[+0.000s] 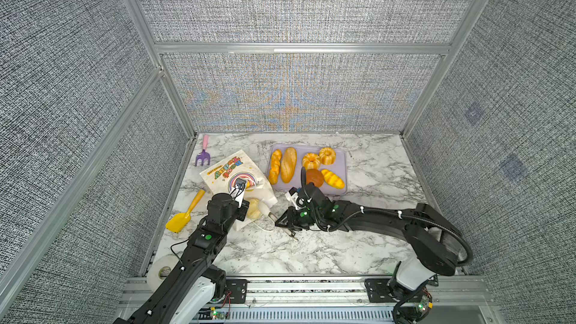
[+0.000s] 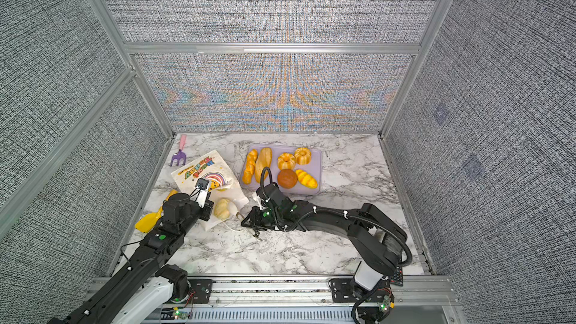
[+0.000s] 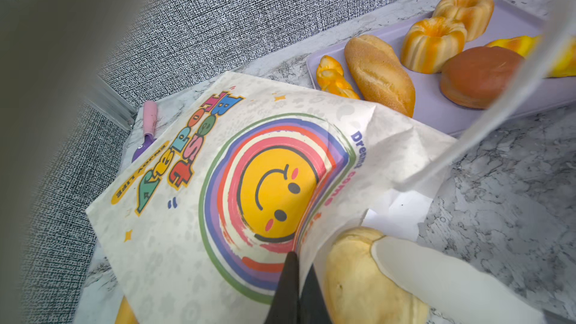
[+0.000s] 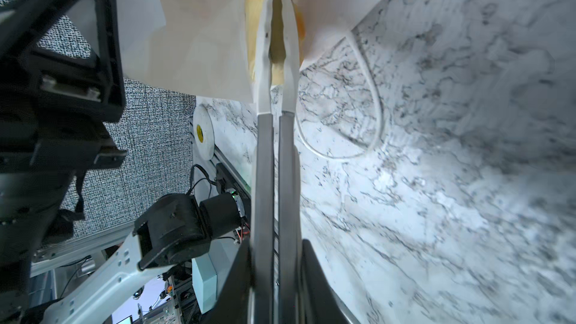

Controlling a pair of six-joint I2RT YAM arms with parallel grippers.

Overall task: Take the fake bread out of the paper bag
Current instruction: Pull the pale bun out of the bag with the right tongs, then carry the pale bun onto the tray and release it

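The paper bag lies flat on the marble, mouth toward the front. My left gripper is shut on the upper lip of the mouth and holds it up. A pale fake bread shows inside the mouth. My right gripper is shut on white-tipped metal tongs, and their tips are closed on that bread. Several more fake breads lie on the lilac tray, among them a long loaf and a brown bun.
A yellow toy shovel lies left of the bag and a purple toy fork sits in the back left corner. The bag's white cord handle loops on the marble. A tape roll stands at the front left edge.
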